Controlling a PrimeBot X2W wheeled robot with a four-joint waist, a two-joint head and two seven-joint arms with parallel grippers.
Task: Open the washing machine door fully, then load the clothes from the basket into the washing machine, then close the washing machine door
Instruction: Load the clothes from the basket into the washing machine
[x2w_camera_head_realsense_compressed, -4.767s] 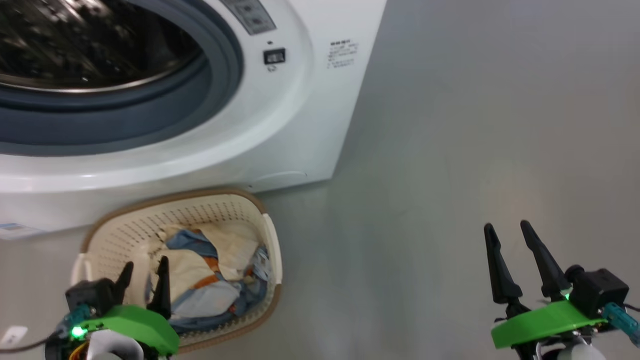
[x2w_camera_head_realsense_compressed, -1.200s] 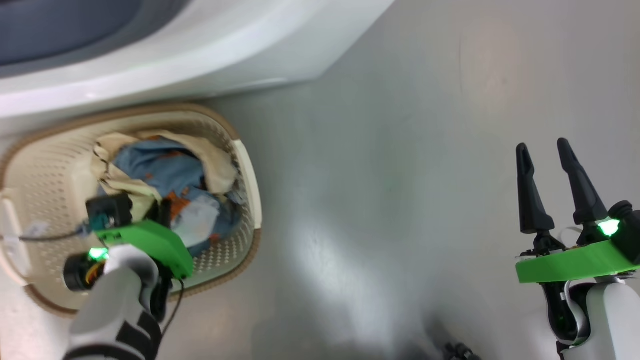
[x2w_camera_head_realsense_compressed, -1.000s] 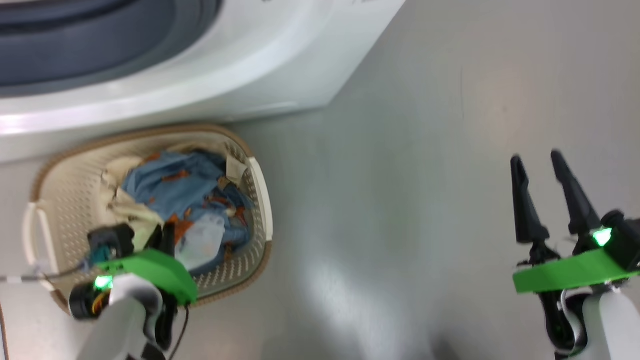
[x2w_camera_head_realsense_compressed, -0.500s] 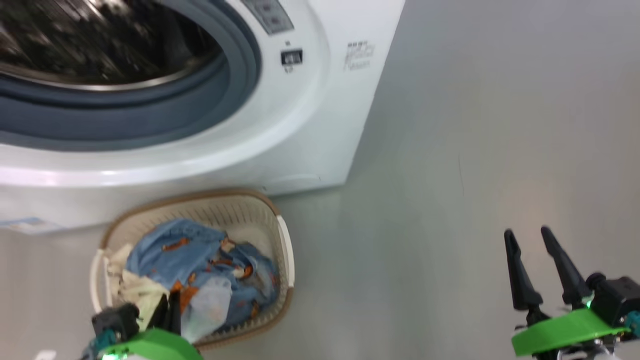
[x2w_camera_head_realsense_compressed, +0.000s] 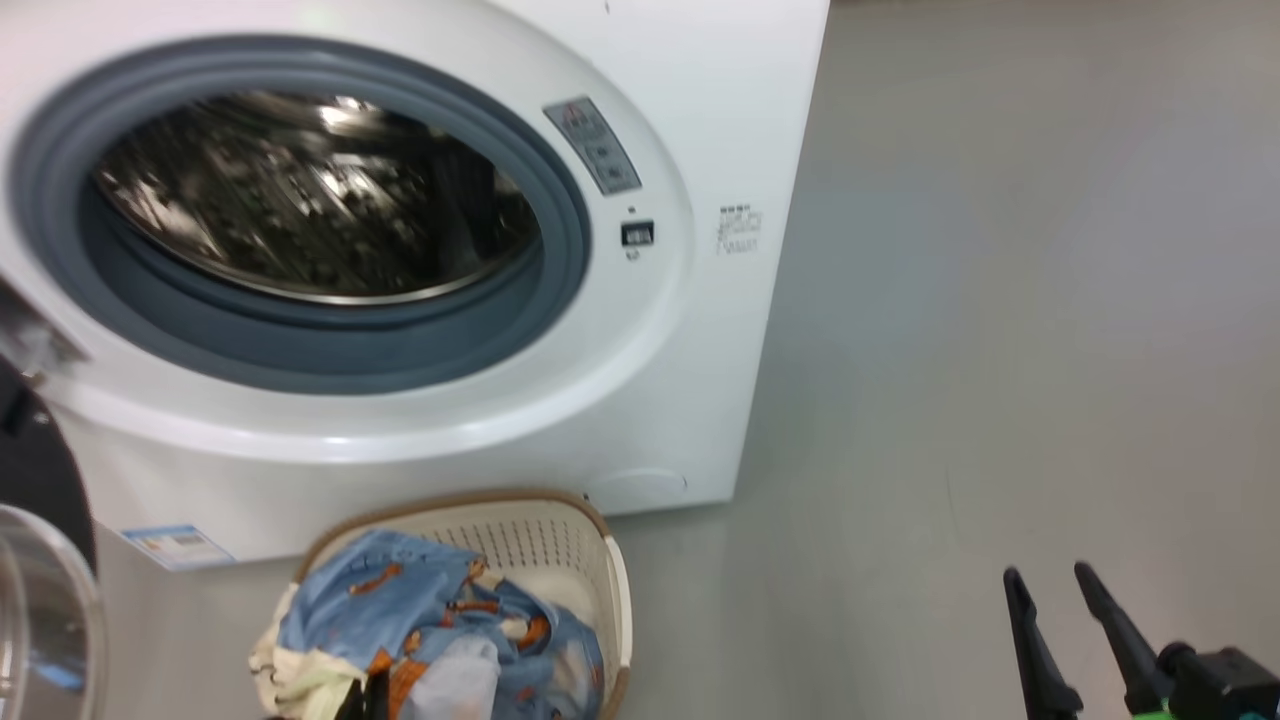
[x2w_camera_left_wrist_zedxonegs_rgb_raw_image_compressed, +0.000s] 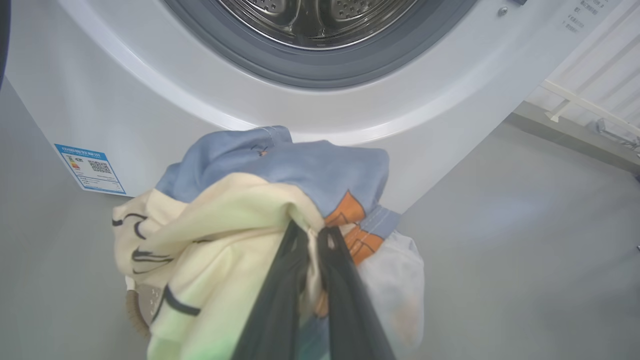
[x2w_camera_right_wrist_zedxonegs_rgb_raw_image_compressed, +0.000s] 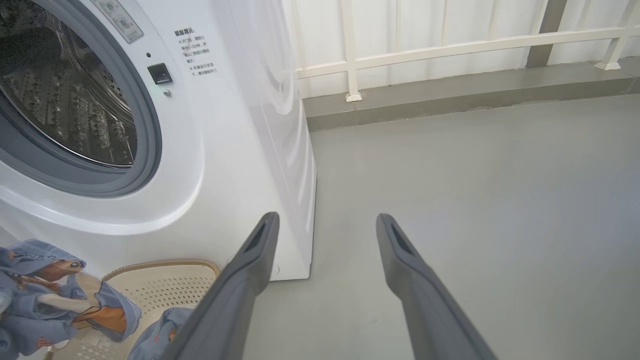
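Clothes (x2w_camera_left_wrist_zedxonegs_rgb_raw_image_compressed: 260, 200) are hanging bunched in the clenched left jaws, over the basket (x2w_camera_head_realsense_compressed: 530, 540) and below the washing machine (x2w_camera_head_realsense_compressed: 700, 350) opening, probably needing a higher lift to clear the grey seal (x2w_camera_head_realsense_compressed: 330, 350). Right jaws are standing released.

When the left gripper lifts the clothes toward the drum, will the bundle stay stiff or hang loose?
Probably floppy: the clothes drape in folds around the left gripper, shut on a small pinch. Likely light, as thin fabric bunches easily. A hanging end may catch the basket rim, since some cloth lies inside it.
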